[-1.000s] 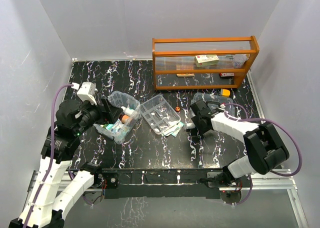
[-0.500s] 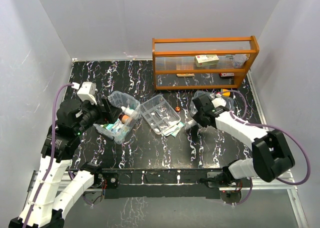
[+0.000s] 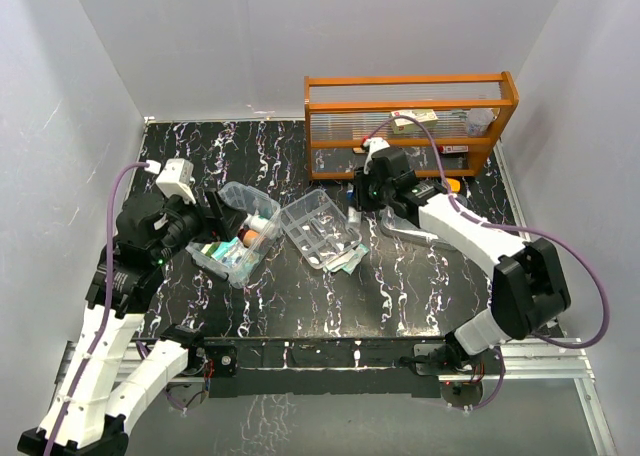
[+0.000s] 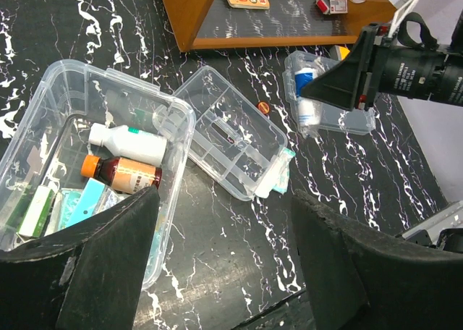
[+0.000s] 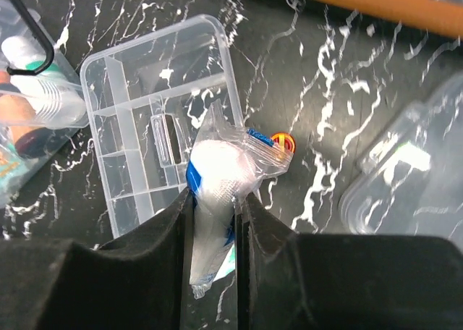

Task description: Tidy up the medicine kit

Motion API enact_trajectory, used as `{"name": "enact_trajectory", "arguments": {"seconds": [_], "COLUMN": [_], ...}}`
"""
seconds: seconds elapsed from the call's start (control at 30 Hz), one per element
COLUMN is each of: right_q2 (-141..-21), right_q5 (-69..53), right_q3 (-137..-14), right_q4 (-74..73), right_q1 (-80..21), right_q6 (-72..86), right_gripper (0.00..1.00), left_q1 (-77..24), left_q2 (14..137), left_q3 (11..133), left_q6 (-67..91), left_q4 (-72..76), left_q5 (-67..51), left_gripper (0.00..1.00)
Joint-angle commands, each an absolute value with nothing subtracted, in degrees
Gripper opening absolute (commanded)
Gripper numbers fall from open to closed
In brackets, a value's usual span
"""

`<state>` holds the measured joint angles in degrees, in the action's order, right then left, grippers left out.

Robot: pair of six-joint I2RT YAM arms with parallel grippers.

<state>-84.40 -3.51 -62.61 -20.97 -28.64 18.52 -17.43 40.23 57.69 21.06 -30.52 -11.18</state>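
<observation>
The medicine kit's clear box (image 3: 222,198) stands left of centre with a white bottle (image 4: 126,143), a brown bottle (image 4: 123,172) and flat packets (image 4: 43,208) inside. Its divided insert tray (image 3: 320,228) lies beside it. The clear lid (image 3: 425,221) lies to the right. My right gripper (image 5: 215,200) is shut on a clear zip bag (image 5: 217,163) holding a white roll with blue print, and hangs above the tray's far right corner (image 5: 210,33). My left gripper (image 4: 224,196) is open and empty, hovering high over the box's left side.
An orange wooden rack (image 3: 410,126) with a ribbed clear panel stands at the back right. A small orange-red piece (image 5: 282,140) lies on the table right of the tray. Loose packets (image 4: 278,174) stick out from under the tray's near corner.
My right gripper has shut on the bag, lifted from the lid and swung left and back toward the tray. The left arm has barely moved.
</observation>
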Motion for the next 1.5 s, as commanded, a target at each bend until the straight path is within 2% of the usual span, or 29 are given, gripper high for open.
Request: {"name": "enact_trajectory", "arguments": {"seconds": [0.0,0.2,0.4,0.93,1.13,1.3,1.4,1.47], "right_q2": [-86.9,-89.6,-92.7,-101.3,-103.1,-101.7,-101.2,-101.7], "right_q5": [-5.5,-1.4,-1.3,-5.4,-4.3,-3.1,-1.6,-1.0], "right_q3": [-67.0,-67.9,-67.3,-69.5,-71.6,-72.2,-72.1,-72.2], "right_q4": [-15.1,-12.9,-12.1,-13.4,-15.1,-15.6,-15.1,-15.0], "right_q1": [-30.7,-36.5,-37.2,-37.3,-37.3,-37.2,-37.2,-37.2], "right_q6": [2.2,-10.9,-17.7,-17.3,-15.2,-12.5,-10.9,-9.5], "right_gripper": [0.20,0.20,0.19,0.25,0.43,0.49,0.47,0.37], "left_q1": [-17.5,-17.6,-17.5,-17.5,-17.5,-17.5,-17.5,-17.5], "left_q2": [40.4,40.8,42.4,43.9,43.7,43.3,43.2,43.2], "left_q3": [59.4,59.0,58.8,58.0,58.3,58.8,58.9,58.9], "left_q6": [21.9,22.2,22.1,21.4,21.2,20.7,20.5,20.5], "left_q4": [-29.4,-28.2,-26.9,-26.4,-27.2,-27.8,-28.1,-28.3], "left_q5": [-12.0,-11.9,-11.9,-11.9,-11.6,-11.0,-10.9,-10.9], "left_gripper": [0.72,0.73,0.73,0.73,0.73,0.74,0.74,0.74]}}
